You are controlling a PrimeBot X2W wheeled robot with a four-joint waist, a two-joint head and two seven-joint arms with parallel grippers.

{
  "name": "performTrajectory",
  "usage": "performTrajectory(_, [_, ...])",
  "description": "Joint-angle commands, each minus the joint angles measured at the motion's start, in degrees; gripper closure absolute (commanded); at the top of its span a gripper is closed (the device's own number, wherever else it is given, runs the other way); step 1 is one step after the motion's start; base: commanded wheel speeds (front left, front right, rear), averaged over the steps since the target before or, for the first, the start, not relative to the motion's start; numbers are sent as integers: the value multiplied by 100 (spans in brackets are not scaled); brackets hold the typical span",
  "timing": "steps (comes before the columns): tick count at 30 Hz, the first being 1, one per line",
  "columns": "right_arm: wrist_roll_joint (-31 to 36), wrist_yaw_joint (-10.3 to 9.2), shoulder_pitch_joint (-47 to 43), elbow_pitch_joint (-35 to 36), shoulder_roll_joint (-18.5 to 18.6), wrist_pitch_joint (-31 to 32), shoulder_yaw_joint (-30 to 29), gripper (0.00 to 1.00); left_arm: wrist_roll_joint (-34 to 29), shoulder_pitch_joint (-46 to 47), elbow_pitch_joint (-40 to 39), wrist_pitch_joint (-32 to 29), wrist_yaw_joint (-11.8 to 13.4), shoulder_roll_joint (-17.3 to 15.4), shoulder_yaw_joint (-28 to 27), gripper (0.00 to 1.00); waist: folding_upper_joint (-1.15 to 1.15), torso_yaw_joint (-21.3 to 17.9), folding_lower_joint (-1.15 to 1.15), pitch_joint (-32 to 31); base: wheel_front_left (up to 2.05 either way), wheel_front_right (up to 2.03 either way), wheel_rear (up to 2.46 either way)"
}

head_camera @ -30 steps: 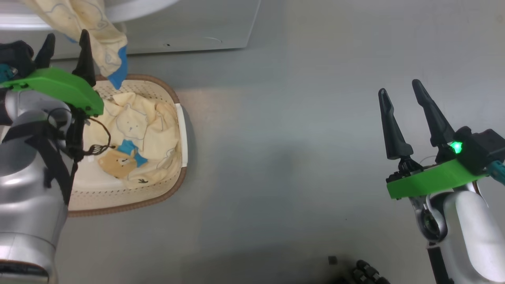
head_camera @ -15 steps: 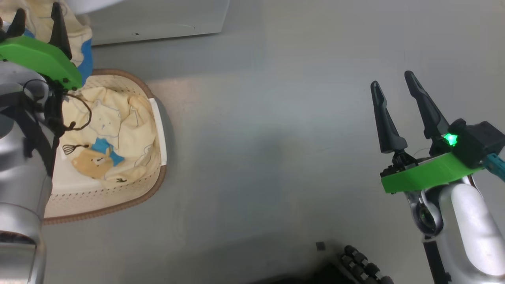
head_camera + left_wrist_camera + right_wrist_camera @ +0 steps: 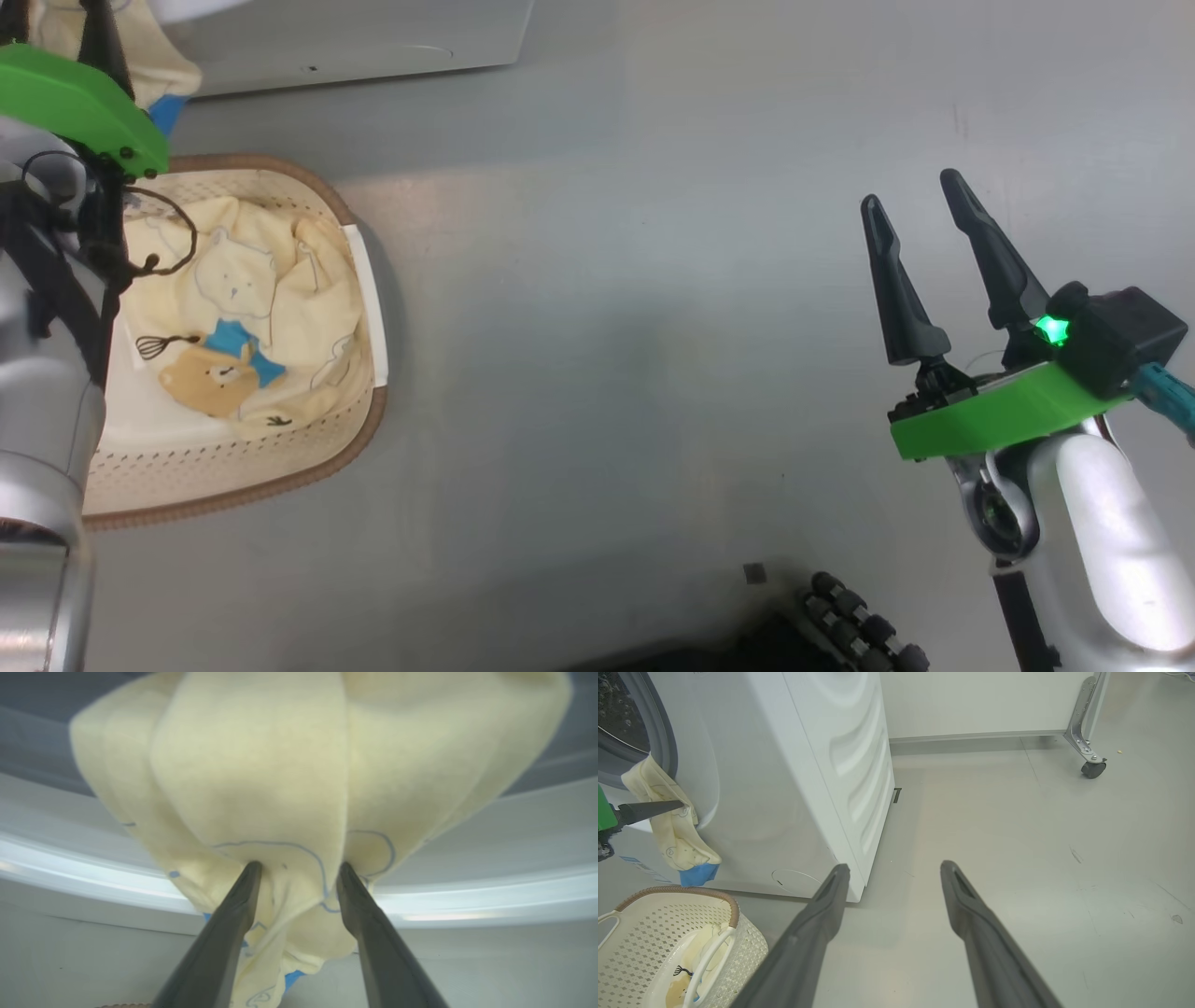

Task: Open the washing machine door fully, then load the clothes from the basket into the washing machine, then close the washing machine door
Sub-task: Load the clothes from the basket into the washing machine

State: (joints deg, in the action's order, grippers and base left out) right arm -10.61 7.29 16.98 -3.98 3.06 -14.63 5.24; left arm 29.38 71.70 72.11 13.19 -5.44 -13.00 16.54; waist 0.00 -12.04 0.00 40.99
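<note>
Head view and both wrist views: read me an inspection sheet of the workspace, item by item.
Surface: grey floor, faint scuffs.
Job's things: washing machine, drum opening exposed; basket on the floor before it, cream clothes inside; garment hanging at the opening's lower rim.
Clutter: small dark square on the floor.
Grippers: left gripper closing on hanging garment; right gripper open, empty, above the floor.
Cables: thin black cable looping off the left arm above the basket.
Surroundings: white wall, castered frame leg.
</note>
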Motion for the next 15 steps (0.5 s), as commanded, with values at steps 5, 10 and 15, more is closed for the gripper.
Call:
performTrajectory(5, [-87,20,50,162,-18,-37,135,0,116,220,-56,117,-30,-279,-129,100,0,-15,0,32,0,0,0])
performTrajectory(10, [-98,20,44,131,-18,-37,119,0,131,169,-50,154,-75,-302,-114,100,0,14,0,-41,0,0,0])
performTrajectory(15, [-106,20,20,98,-18,-37,112,0,67,-59,-283,176,-113,-319,-72,100,0,91,0,-261,0,0,0])
